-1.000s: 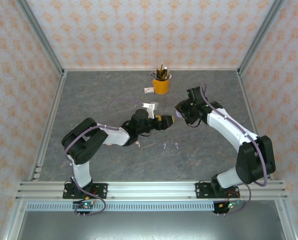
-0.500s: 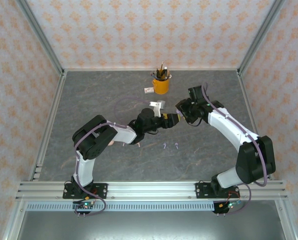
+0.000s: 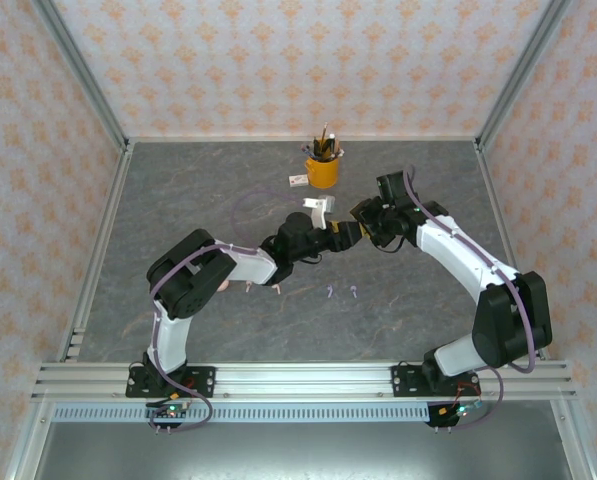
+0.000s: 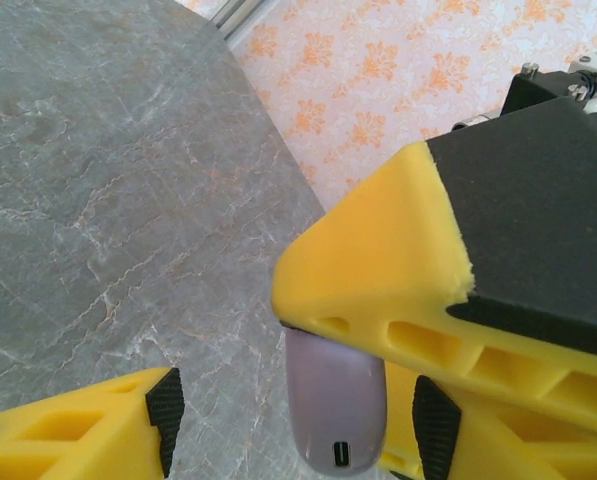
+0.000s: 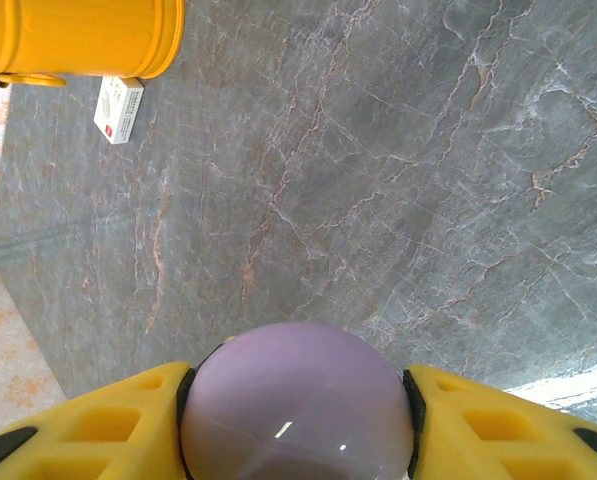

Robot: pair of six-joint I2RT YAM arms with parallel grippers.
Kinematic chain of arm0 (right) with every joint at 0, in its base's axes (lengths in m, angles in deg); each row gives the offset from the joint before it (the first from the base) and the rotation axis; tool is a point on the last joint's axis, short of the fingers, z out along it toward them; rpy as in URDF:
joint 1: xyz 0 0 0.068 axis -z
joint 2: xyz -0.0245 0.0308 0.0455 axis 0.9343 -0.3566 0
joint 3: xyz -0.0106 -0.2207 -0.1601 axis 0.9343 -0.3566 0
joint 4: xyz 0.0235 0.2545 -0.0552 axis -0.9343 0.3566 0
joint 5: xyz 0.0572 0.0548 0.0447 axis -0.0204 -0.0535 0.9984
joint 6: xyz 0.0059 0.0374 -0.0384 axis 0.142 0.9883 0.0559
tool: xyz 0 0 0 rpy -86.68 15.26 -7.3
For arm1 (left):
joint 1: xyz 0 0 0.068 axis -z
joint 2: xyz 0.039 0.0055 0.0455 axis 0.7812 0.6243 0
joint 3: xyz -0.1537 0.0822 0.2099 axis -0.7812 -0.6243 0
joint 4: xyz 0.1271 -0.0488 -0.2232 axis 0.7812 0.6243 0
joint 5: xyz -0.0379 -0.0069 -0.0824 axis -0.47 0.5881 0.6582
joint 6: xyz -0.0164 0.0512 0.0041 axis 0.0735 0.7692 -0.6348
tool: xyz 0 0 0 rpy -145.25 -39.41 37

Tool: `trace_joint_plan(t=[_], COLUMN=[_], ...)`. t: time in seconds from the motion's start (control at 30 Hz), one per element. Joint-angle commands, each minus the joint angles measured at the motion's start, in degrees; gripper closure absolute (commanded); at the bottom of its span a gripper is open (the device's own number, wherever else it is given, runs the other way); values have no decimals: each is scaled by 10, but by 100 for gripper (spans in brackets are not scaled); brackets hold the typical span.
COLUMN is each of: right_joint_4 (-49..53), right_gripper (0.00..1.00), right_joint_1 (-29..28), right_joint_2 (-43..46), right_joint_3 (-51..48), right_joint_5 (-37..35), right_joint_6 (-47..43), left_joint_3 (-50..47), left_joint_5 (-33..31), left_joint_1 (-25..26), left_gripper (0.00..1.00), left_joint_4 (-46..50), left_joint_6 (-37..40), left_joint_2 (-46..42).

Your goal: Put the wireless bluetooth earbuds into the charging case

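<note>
Over the grey counter [image 3: 178,200] both arms reach inward and meet mid-air. The right hand [image 3: 364,223] is clamped on the round lilac charging case [image 5: 296,395]. The left hand [image 3: 342,237] has its jaws apart astride the case's port end. 2 lilac earbuds [image 3: 330,292] lie on the counter below, toward the bases, slightly nearer the left hand.
</note>
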State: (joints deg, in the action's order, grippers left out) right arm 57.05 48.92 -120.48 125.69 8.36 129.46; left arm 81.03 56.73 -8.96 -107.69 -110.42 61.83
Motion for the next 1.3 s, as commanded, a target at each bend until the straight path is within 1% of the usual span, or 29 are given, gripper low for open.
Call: trace_joint_plan(t=[0.0, 0.37, 0.53, 0.63, 0.77, 0.83, 0.87, 0.93, 1.03, 1.17, 1.27], right_joint_4=[1, 2, 2, 2, 2, 1, 1, 2, 3, 21, 23], right_gripper=[49, 49, 49, 49, 49, 45, 41, 30, 21, 18, 17], right_joint_1=[2, 2, 2, 2, 2, 3, 3, 10, 30, 61, 78], right_joint_2=[8, 14, 18, 18, 18, 19, 19, 22, 37, 76, 117], right_joint_3=[17, 12, 11, 10, 10, 13, 15, 24, 41, 51, 23], right_joint_5=[3, 5, 3, 3, 3, 3, 3, 4, 4, -14, -24], right_joint_6=[-4, -4, -4, -4, -4, -4, -4, -7, -19, -45, -78], left_joint_3=[17, 22, 23, 21, 19, 17, 17, 13, 7, -6, -14], left_joint_5=[-5, -7, -6, -5, -5, -3, -2, -3, -6, -5, 6], left_joint_1=[6, 7, 7, 8, 9, 9, 9, 9, 9, 9, 4], left_gripper=[39, 53, 63, 67, 75, 82, 84, 87, 92, 95, 99], left_joint_4=[-26, -46, -45, -45, -42, -41, -39, -34, -10, 21, 64], left_joint_6=[-6, -13, -12, -12, -10, -10, -10, -8, 1, 20, 50], left_joint_2=[14, 17, 14, 11, 7, 3, 1, -4, -18, -46, -89])
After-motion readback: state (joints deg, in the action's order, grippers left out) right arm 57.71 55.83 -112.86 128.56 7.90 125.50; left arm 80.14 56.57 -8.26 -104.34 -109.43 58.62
